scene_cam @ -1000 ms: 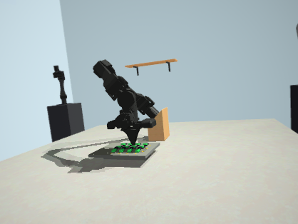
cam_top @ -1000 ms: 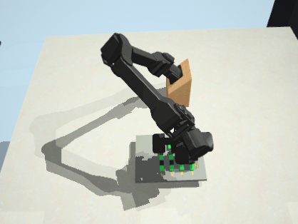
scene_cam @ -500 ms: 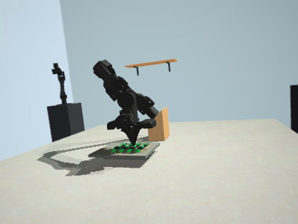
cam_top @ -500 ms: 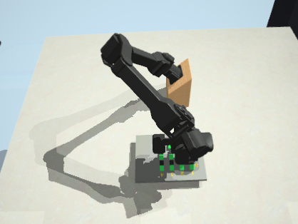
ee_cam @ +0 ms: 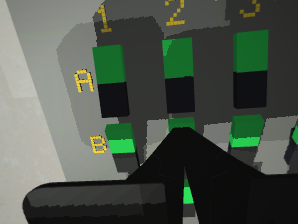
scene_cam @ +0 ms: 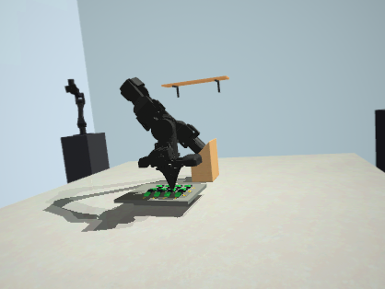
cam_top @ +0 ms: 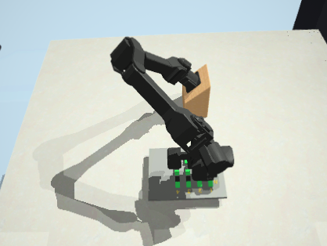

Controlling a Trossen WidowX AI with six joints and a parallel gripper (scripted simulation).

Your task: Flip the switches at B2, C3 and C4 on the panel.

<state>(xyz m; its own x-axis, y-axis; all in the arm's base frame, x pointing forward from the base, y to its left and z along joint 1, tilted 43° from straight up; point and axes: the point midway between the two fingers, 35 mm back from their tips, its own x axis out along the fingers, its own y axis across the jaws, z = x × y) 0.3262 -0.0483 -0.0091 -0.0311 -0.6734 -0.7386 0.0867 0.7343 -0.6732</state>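
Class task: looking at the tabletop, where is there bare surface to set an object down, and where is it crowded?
Bare: the table right of the wooden block, and the near strip in front of the switch panel. Crowded: over the panel, where the shut gripper meets switch B2.

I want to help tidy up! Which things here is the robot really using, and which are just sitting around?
Using for the job:
- switch panel
- B2 switch, under the tip
- gripper, shut and holding nothing

Just sitting around:
- wooden block behind the panel
- wall shelf
- dark stand in the corner
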